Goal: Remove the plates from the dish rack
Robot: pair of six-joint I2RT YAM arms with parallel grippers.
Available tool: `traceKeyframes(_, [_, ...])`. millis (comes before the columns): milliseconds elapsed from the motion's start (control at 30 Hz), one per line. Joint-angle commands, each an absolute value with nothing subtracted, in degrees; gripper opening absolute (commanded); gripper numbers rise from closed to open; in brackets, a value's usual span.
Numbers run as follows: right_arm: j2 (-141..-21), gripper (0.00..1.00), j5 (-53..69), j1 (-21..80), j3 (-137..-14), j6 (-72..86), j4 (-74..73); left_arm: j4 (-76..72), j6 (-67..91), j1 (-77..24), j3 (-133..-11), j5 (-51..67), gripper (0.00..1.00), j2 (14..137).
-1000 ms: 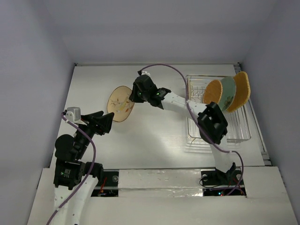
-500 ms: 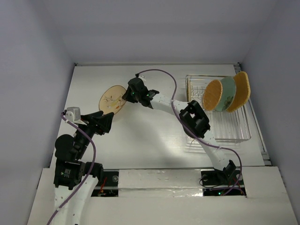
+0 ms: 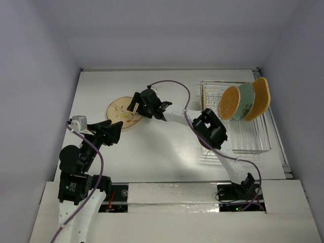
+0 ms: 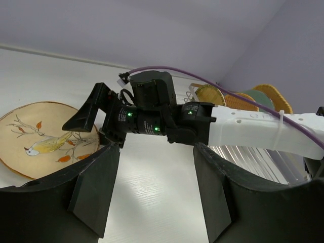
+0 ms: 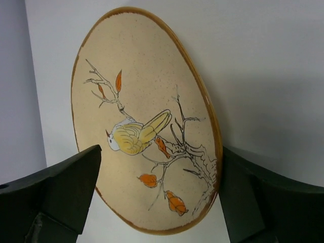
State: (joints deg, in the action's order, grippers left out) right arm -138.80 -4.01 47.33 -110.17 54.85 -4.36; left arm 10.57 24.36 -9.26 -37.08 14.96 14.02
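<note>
The cream plate with a bird print lies on the table left of centre; it is also in the left wrist view and fills the right wrist view. My right gripper is open just at the plate's right rim, its fingers standing wide apart from it. Four plates stand in the dish rack: a yellowish one edge-on at its left end, an orange woven one, a mint-green one and an orange-tan one. My left gripper is open and empty, near the cream plate.
The right arm stretches across the table's middle from the rack side, with a purple cable looping over it. The rack stands at the table's right edge. White walls close in the back and both sides.
The right gripper carried the cream plate left and down onto the table, then opened off it. The left arm has not moved.
</note>
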Motion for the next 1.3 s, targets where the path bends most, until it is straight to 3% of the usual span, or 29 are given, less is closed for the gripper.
traceKeyframes(0, [-132.9, 0.95, -3.3, 47.6, -109.5, 52.9, -2.1, 8.4, 24.5, -8.9, -36.9, 15.1, 0.57, 13.5])
traceKeyframes(100, [-131.5, 1.0, -4.0, 47.6, -110.2, 50.6, -5.9, 8.4, 24.5, -8.9, -36.9, 15.1, 0.57, 13.4])
traceKeyframes(367, [-123.1, 1.0, -13.4, 47.6, -106.4, 41.1, -15.1, 8.4, 24.5, -8.9, -36.9, 15.0, 0.57, 13.1])
traceKeyframes(467, [-114.5, 0.94, -19.1, 47.6, -100.4, 37.5, -16.1, 8.4, 24.4, -8.9, -36.9, 15.0, 0.57, 13.0])
traceKeyframes(500, [-108.9, 0.87, -20.8, 47.6, -98.5, 35.1, -16.3, 8.5, 24.4, -8.9, -36.9, 15.0, 0.57, 13.1])
traceKeyframes(533, [-105.6, 0.51, -25.0, 47.6, -96.4, 34.1, -16.5, 8.6, 24.4, -8.9, -37.0, 15.0, 0.57, 13.1])
traceKeyframes(567, [-102.4, 0.23, -27.4, 47.6, -92.2, 33.1, -16.8, 8.4, 24.4, -8.9, -37.0, 14.9, 0.57, 13.1])
traceKeyframes(600, [-99.2, 0.02, -29.2, 46.8, -90.1, 31.7, -18.3, 8.4, 24.4, -8.9, -36.9, 15.1, 0.57, 13.1])
traceKeyframes(633, [-93.2, 0.0, -32.3, 45.5, -88.3, 31.1, -19.3, 8.4, 24.3, -8.9, -36.9, 15.2, 0.57, 13.3])
traceKeyframes(767, [-81.7, 0.0, -40.5, 41.9, -80.0, 27.1, -26.2, 8.3, 24.3, -8.9, -36.9, 15.4, 0.57, 13.2])
traceKeyframes(800, [-80.4, 0.04, -41.6, 41.0, -79.4, 26.7, -27.9, 8.3, 24.3, -8.9, -36.8, 15.4, 0.57, 13.2])
traceKeyframes(900, [-77.5, 0.49, -43.6, 37.1, -77.8, 23.7, -32.1, 8.2, 24.3, -8.9, -36.8, 15.5, 0.57, 13.4])
traceKeyframes(933, [-77.6, 0.68, -42.5, 36.2, -78.0, 23.0, -33.2, 8.1, 24.3, -8.9, -36.8, 15.6, 0.57, 13.5])
traceKeyframes(967, [-78.0, 0.73, -42.4, 35.5, -78.3, 22.3, -34.3, 8.1, 24.3, -8.9, -36.7, 15.7, 0.57, 13.6])
traceKeyframes(1100, [-82.1, 0.78, -40.8, 34.3, -79.5, 18.8, -35.1, 8.1, 24.4, -8.9, -36.7, 15.6, 0.57, 13.4])
traceKeyframes(1267, [-89.8, 0.73, -41.2, 33.0, -85.8, 16.8, -36.4, 8.0, 24.4, -8.4, -36.7, 15.7, 0.57, 13.4])
